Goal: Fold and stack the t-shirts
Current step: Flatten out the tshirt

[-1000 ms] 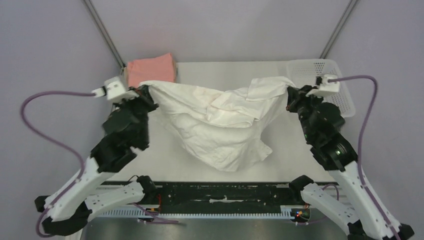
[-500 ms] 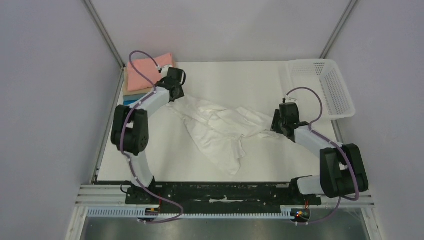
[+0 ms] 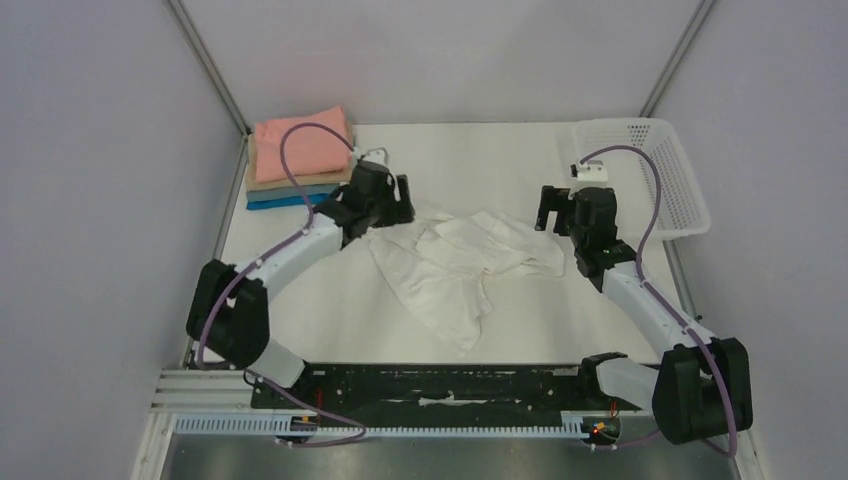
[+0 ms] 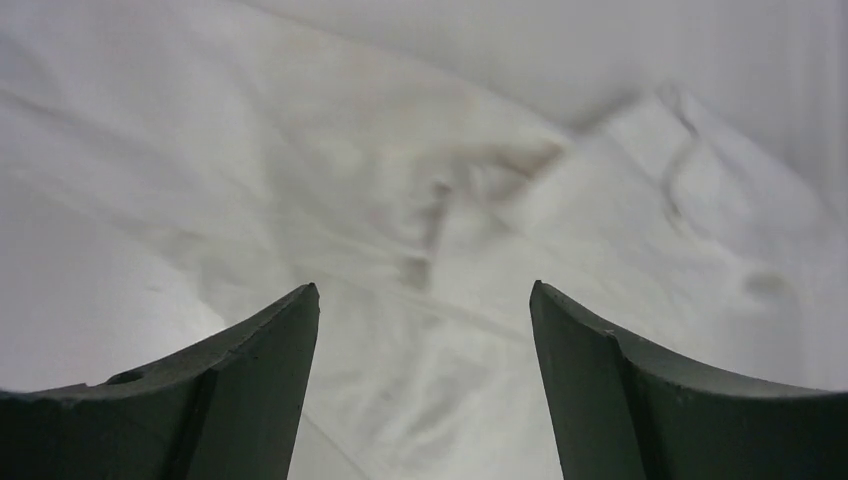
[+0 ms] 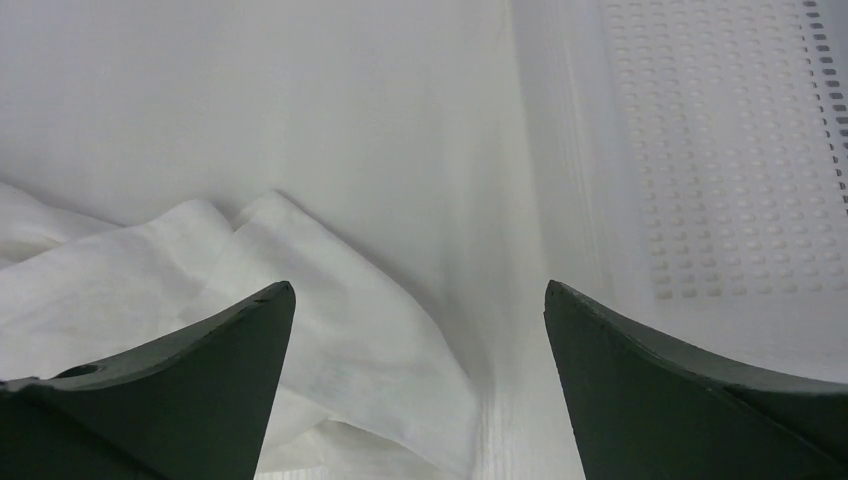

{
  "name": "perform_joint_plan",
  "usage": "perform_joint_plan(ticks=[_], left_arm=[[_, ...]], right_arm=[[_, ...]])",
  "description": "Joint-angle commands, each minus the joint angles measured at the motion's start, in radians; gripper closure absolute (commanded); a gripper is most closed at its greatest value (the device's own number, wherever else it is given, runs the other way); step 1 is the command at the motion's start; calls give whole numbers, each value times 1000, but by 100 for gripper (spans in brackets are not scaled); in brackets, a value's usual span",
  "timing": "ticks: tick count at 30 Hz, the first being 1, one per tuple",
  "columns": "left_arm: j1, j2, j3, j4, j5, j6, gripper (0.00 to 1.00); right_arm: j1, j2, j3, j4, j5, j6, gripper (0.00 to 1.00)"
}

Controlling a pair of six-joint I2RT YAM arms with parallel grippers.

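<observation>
Shirt (image 3: 455, 265), white, rumpled, on table (image 3: 470, 160)

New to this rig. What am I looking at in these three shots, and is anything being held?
Two robot arms are bolted at the near edge of a table. The wide shot comes from a fixed camera above and behind them; the other two come from cameras on each wrist, and the dark wedges there are that gripper's own fingers. The left gripper and right gripper are both open and hold nothing. Between them lies a crumpled white t-shirt. A stack of folded shirts, salmon pink on top, sits at the far left corner; a white mesh basket stands far right.
</observation>
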Motion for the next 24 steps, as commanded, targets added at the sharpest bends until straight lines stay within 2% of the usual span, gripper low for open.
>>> perform_joint_plan(ticks=[1, 6, 10, 12, 16, 19, 21, 24], left_arm=[[-294, -170, -205, 125, 141, 45, 17], [-623, -168, -280, 104, 126, 25, 17], [-806, -69, -254, 69, 96, 1, 19], [-840, -3, -247, 67, 105, -18, 22], [-852, 113, -192, -28, 12, -56, 30], [-863, 159, -180, -47, -8, -89, 34], [-865, 171, -169, -70, -37, -120, 39], [-866, 180, -168, -115, -144, -167, 45]], right_arm=[[1, -83, -70, 27, 8, 21, 2], [0, -176, -166, 34, -59, 108, 2], [-1, -253, -215, -3, -28, 129, 2], [-1, -287, -230, -15, -13, 127, 2], [-1, -339, -250, -47, 1, 114, 2], [0, -354, -252, -62, 19, 105, 2], [0, -363, -254, -70, 25, 110, 2], [0, -369, -261, -69, 17, 111, 2]])
